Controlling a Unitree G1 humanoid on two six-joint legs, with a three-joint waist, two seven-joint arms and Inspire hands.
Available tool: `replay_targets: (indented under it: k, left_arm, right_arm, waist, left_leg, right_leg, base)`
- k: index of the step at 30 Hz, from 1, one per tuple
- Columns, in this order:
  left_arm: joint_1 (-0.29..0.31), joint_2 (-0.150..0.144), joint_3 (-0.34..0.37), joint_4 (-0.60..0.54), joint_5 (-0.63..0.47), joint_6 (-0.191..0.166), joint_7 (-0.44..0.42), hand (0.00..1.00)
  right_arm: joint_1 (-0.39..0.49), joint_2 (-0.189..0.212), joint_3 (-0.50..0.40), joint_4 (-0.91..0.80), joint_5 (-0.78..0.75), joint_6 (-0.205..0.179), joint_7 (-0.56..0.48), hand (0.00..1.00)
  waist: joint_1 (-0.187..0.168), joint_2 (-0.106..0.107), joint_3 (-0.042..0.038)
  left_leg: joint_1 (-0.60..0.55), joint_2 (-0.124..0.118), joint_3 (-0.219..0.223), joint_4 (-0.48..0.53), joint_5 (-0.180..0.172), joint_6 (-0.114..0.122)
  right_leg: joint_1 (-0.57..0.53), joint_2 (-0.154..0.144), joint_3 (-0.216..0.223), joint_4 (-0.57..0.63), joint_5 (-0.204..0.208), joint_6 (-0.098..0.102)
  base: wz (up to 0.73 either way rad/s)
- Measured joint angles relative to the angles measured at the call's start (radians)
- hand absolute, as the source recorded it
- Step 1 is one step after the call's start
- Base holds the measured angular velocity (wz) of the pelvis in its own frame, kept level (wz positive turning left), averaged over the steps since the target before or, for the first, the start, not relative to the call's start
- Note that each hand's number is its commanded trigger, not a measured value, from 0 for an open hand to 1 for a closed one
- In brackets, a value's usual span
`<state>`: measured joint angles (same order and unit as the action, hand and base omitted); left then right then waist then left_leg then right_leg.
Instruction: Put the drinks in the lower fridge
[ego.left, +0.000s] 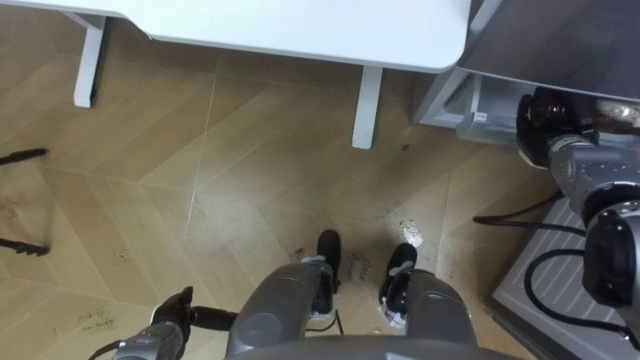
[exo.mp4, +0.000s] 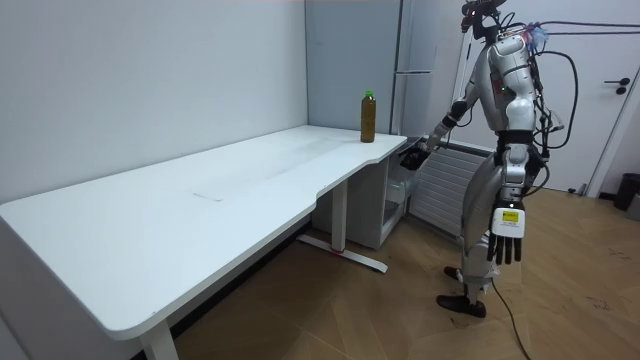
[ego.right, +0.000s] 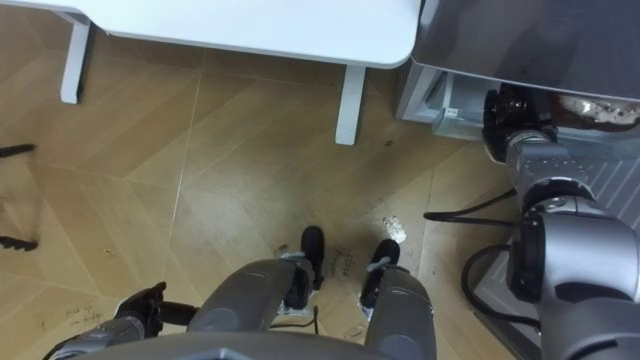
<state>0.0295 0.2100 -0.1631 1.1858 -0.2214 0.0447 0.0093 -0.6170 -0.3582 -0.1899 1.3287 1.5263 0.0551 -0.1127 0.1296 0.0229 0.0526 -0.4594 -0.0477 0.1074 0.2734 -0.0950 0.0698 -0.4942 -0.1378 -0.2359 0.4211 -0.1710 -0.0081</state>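
We see the robot standing at the corner of the white counter (exo.mp4: 200, 220), beside the grey fridge (exo.mp4: 345, 60). A brown drink bottle (exo.mp4: 368, 116) stands upright on the counter's far end. The right robot hand (ego.left: 540, 115) reaches to the fridge's lower part; we cannot tell its grip. The left robot hand (exo.mp4: 507, 243) hangs released, fingers straight.

We note a white table (exo.mp4: 200, 190), one green-capped bottle (exo.mp4: 368, 116) of brown drink upright on its far corner, just up and to the room view's left of our right hand (exo.mp4: 412, 157), not touching it, wooden floor (exo.mp4: 400, 310) well below that hand
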Motion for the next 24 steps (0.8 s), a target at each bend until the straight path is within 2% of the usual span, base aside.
replay_targets:
  k: [24]
  left_arm:
    - [-0.004, 0.0, -0.018, 0.001, -0.001, 0.022, 0.001, 0.0]
  right_arm:
    - [0.007, 0.001, 0.001, 0.003, 0.009, 0.012, 0.002, 0.0]
  waist:
    - [-0.006, 0.0, -0.0002]
  left_leg:
    - [0.007, 0.0, -0.003, 0.0, 0.0, 0.0]
  right_leg:
    - [0.007, 0.0, -0.001, 0.0, 0.0, 0.0]
  base:
    - [0.0]
